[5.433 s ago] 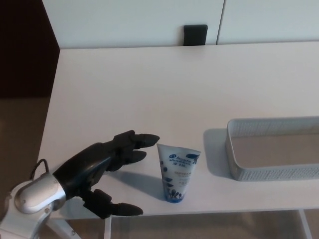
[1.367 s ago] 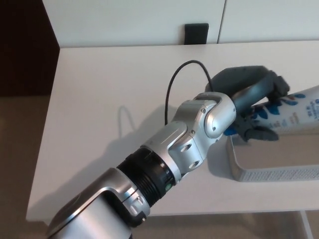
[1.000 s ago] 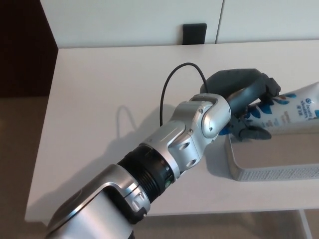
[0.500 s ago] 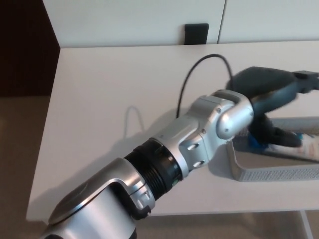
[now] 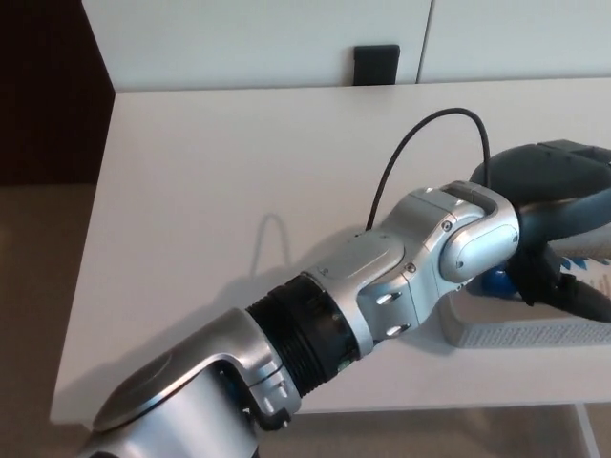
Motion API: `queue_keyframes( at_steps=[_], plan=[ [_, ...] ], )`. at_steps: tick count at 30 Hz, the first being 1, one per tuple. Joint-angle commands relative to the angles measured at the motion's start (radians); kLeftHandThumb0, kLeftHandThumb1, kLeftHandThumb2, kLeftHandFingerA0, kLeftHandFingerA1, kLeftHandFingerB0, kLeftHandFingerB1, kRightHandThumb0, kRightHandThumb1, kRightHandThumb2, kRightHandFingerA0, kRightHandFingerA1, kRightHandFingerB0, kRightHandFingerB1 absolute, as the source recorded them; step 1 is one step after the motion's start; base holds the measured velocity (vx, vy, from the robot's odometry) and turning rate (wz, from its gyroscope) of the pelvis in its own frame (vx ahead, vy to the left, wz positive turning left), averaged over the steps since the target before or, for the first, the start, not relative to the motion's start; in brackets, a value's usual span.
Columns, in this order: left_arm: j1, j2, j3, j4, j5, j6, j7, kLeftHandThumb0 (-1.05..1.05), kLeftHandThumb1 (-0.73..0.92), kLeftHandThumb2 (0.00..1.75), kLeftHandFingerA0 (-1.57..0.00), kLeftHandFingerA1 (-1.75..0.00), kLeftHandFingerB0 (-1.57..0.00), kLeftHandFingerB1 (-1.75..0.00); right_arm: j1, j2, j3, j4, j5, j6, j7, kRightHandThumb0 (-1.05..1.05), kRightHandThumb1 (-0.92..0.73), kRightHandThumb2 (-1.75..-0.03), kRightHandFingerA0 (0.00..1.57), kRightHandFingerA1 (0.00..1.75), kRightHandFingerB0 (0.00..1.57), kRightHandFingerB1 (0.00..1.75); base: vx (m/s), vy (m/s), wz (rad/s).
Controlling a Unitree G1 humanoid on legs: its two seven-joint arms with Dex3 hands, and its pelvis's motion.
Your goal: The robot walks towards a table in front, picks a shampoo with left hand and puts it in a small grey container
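Head view: the left arm (image 5: 410,272) reaches from the lower left across the white surface (image 5: 191,191) to the right edge of the picture.
Left hand (image 5: 563,191): over the left end of the grey container (image 5: 516,332), fingers (image 5: 549,286) opened wide above the shampoo (image 5: 594,269).
Shampoo: white tube with blue print, lying low within the container, its blue cap (image 5: 496,281) just inside the left wall; the far end is cut off by the picture edge.
Cable (image 5: 430,134): black loop arching above the wrist.
Right hand: out of sight.
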Motion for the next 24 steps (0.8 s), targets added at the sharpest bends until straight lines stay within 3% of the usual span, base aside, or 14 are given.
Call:
queue_keyframes(
  at_steps=[1, 2, 3, 6, 7, 9, 13, 14, 19, 20, 21, 22, 23, 24],
  plan=[
    [0.034, 0.058, 0.053, -0.107, -0.005, 0.005, -0.062, -1.05, 0.59, 0.99, 0.0, 0.0, 0.0, -0.21, -0.004, -0.004, -0.01, 0.008, 0.007, 0.004, -0.004, -0.39, -0.7, -0.61, 0.66, 0.47, 0.54, 0.41, 0.0, 0.0, 0.0],
    [0.077, 0.129, 0.094, -0.237, -0.021, 0.0, -0.096, -1.05, 0.65, 0.64, 0.0, 0.0, 0.0, -0.04, 0.007, -0.007, -0.017, 0.01, 0.013, 0.001, 0.0, -0.38, -0.7, -0.61, 0.66, 0.47, 0.54, 0.41, 0.0, 0.0, 0.0],
    [0.094, 0.166, 0.115, -0.311, -0.03, 0.011, -0.132, -1.05, 0.66, 0.63, 0.0, 0.0, 0.0, -0.03, 0.008, -0.007, -0.02, 0.01, 0.015, -0.001, -0.002, -0.39, -0.7, -0.61, 0.67, 0.48, 0.54, 0.41, 0.0, 0.0, 0.0],
    [0.137, 0.242, 0.172, -0.493, -0.057, 0.038, -0.198, -1.05, 0.66, 0.64, 0.0, 0.0, 0.0, -0.07, -0.002, -0.031, -0.026, 0.008, 0.015, -0.004, 0.006, -0.39, -0.7, -0.61, 0.67, 0.5, 0.54, 0.41, 0.0, 0.0, 0.0],
    [0.163, 0.271, 0.192, -0.564, -0.071, 0.037, -0.215, -1.05, 0.5, 0.82, 0.0, -0.03, 0.0, -0.17, -0.004, -0.036, -0.03, 0.009, 0.017, 0.0, 0.009, -0.4, -0.7, -0.62, 0.66, 0.49, 0.54, 0.41, 0.0, 0.0, 0.0],
    [0.281, 0.384, 0.273, -0.838, -0.137, 0.067, -0.298, -0.95, 0.51, 0.96, 0.0, 0.0, 0.0, -0.19, -0.001, -0.039, -0.038, 0.011, 0.024, 0.012, 0.016, -0.4, -0.71, -0.61, 0.62, 0.47, 0.51, 0.4, 0.0, 0.0, 0.0],
    [0.472, 0.5, 0.371, -1.119, -0.234, 0.075, -0.341, -1.0, 0.57, 0.98, 0.0, 0.0, 0.0, -0.18, 0.029, -0.063, -0.04, 0.025, 0.019, -0.01, 0.014, -0.42, -0.7, -0.61, 0.61, 0.46, 0.51, 0.4, 0.0, 0.0, 0.0],
    [0.549, 0.546, 0.43, -1.204, -0.28, 0.073, -0.356, -0.93, 0.53, 0.97, -0.01, -0.09, 0.0, -0.25, 0.028, -0.056, -0.059, 0.03, 0.037, 0.005, 0.007, -0.41, -0.68, -0.6, 0.63, 0.47, 0.52, 0.4, 0.0, 0.0, 0.0],
    [0.897, 0.654, 0.724, -1.338, -0.49, -0.031, -0.381, -0.85, 0.5, 0.92, -0.08, -0.14, 0.0, -0.35, 0.024, -0.074, -0.081, 0.039, 0.051, 0.007, 0.013, -0.37, -0.69, -0.6, 0.66, 0.5, 0.51, 0.41, 0.0, 0.0, 0.0],
    [0.969, 0.655, 0.781, -1.329, -0.522, -0.073, -0.375, -0.95, 0.62, 0.6, 0.0, -0.38, -0.06, -0.38, 0.028, -0.072, -0.082, 0.043, 0.051, 0.01, 0.011, -0.37, -0.69, -0.6, 0.64, 0.48, 0.51, 0.4, 0.0, 0.0, 0.0],
    [1.121, 0.645, 0.911, -1.303, -0.586, -0.14, -0.386, -0.87, 0.53, 0.94, -0.04, -0.27, 0.0, -0.42, 0.035, -0.075, -0.078, 0.048, 0.044, 0.017, 0.005, -0.38, -0.69, -0.61, 0.65, 0.46, 0.53, 0.4, 0.0, 0.0, 0.0],
    [1.178, 0.643, 0.96, -1.296, -0.611, -0.162, -0.391, -0.87, 0.53, 0.94, -0.04, -0.27, 0.0, -0.42, 0.037, -0.077, -0.077, 0.05, 0.041, 0.019, 0.003, -0.38, -0.69, -0.61, 0.65, 0.46, 0.53, 0.4, 0.0, 0.0, 0.0],
    [1.225, 0.638, 0.983, -1.281, -0.642, -0.18, -0.395, -0.96, 0.61, 0.58, 0.0, -0.45, -0.09, -0.42, 0.045, -0.08, -0.079, 0.052, 0.041, 0.016, 0.002, -0.38, -0.69, -0.61, 0.64, 0.46, 0.52, 0.4, 0.0, 0.0, 0.0],
    [1.292, 0.632, 1.01, -1.272, -0.659, -0.204, -0.398, -0.9, 0.51, 0.91, -0.02, -0.35, -0.07, -0.47, 0.058, -0.084, -0.081, 0.053, 0.04, 0.007, 0.0, -0.37, -0.69, -0.6, 0.64, 0.47, 0.53, 0.4, 0.0, 0.0, 0.0]
  ],
)
